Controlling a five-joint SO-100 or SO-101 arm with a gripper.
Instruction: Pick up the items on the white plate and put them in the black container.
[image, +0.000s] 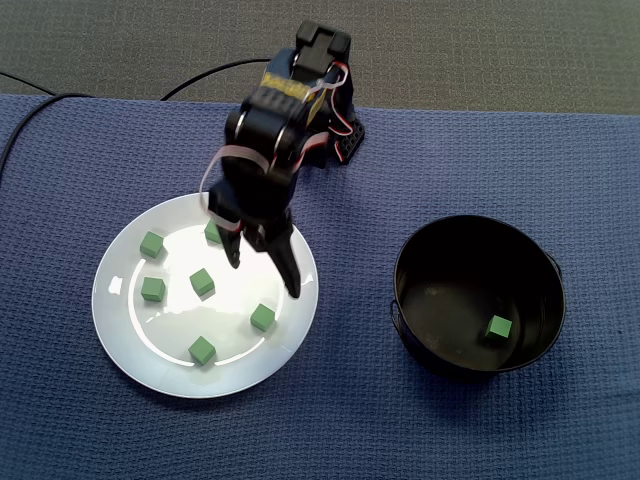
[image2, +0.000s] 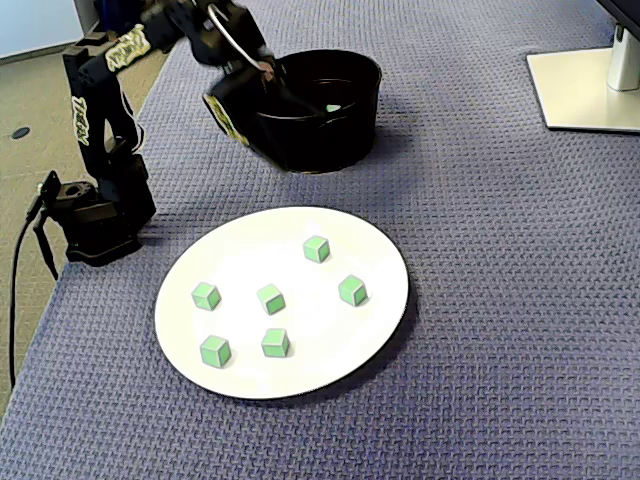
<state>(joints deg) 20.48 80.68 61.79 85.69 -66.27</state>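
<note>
Several small green cubes lie on the white plate (image: 125, 325) (image2: 335, 345), among them one at its middle (image: 202, 282) (image2: 271, 298) and one near the edge (image: 262, 317). My black gripper (image: 264, 272) (image2: 262, 112) hovers open and empty above the plate's right part in the top-down fixed view, one fingertip (image: 293, 290) pointing down near that edge cube. It partly hides another cube (image: 213, 232). The black container (image: 478, 225) (image2: 372, 80) stands to the right of the plate and holds one green cube (image: 498, 327).
A blue woven cloth (image: 560, 170) covers the table. The arm's base (image2: 100, 215) sits at the cloth's edge, with cables (image: 30, 110) trailing off it. A white monitor stand (image2: 590, 90) stands beyond the container in the side fixed view.
</note>
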